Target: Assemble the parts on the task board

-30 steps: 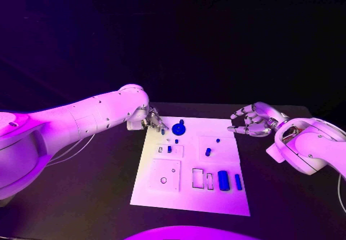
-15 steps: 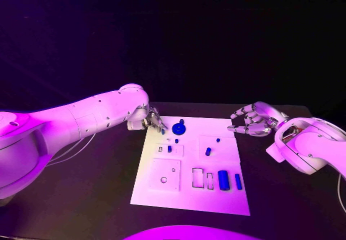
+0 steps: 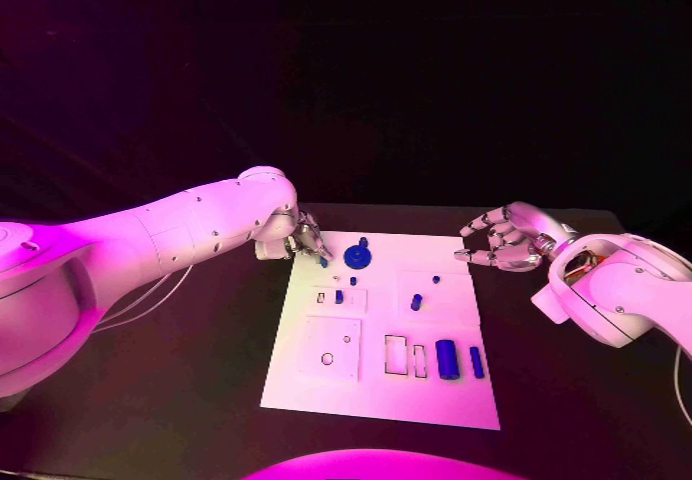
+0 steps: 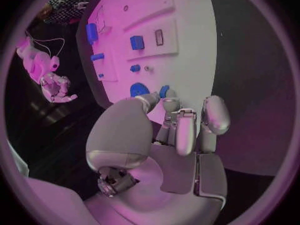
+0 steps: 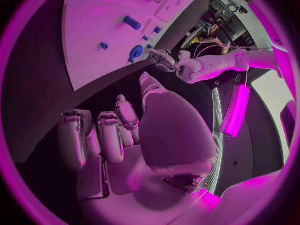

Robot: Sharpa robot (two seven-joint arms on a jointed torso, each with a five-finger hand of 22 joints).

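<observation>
— Right, where do I have the left hand (image 3: 299, 240)?

— At the far left corner of the task board (image 3: 378, 400), fingers curled down together over the board edge, just beside the round blue part (image 3: 358, 258). From my left wrist camera the fingertips (image 4: 185, 135) sit close to that disc (image 4: 139, 89), but I cannot tell whether they pinch anything.

— And the right hand (image 3: 503, 244)?

— Off the board, over the black table (image 3: 173, 400) beside its far right edge. Fingers are curled in and I see nothing in them; my right wrist view shows the same, the palm (image 5: 134, 150) bare.

— Parts?

— A small blue peg (image 3: 415, 302) stands in the middle of the board, two smaller blue bits (image 3: 339, 296) to its left. Nearer me, a blue cylinder (image 3: 447, 360) and a thin blue bar (image 3: 476, 362) lie side by side, next to two empty rectangular slots (image 3: 395, 356).
</observation>
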